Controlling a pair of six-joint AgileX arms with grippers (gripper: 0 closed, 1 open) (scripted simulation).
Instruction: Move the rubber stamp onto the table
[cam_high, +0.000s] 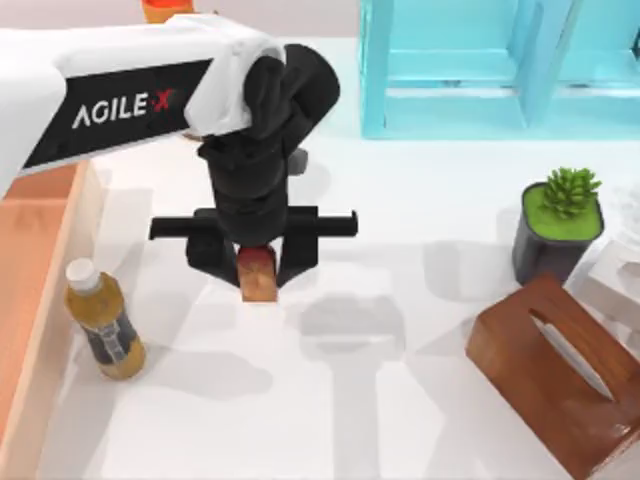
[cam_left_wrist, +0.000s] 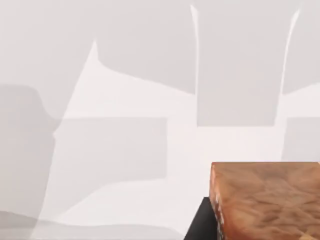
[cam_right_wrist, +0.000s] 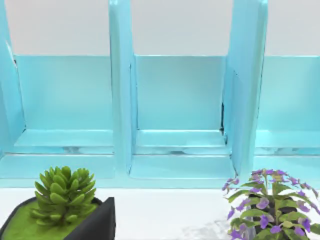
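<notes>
While parked elsewhere the right arm idles, left gripper (cam_high: 258, 272) fingers clamp the rubber stamp (cam_high: 258, 276) over the white surface (cam_high: 400, 420), amber bottle (cam_high: 104, 320) at its 8 o'clock.

Rubber stamp (cam_high: 259, 275): my left gripper (cam_high: 256, 262) covers its dark red top from above; I see just a red sliver and the tan body below.
Stamp in left wrist view (cam_left_wrist: 267, 200): cut off by the frame edges, only a wooden corner.
Wooden tray (cam_high: 35, 300): runs off the left edge.
Tissue box (cam_high: 555, 375): its lower corner leaves the frame.
Blue shelf unit (cam_high: 490, 65): cropped at the top edge.
Purple-flowered plant (cam_right_wrist: 267, 205): pot out of frame.
</notes>
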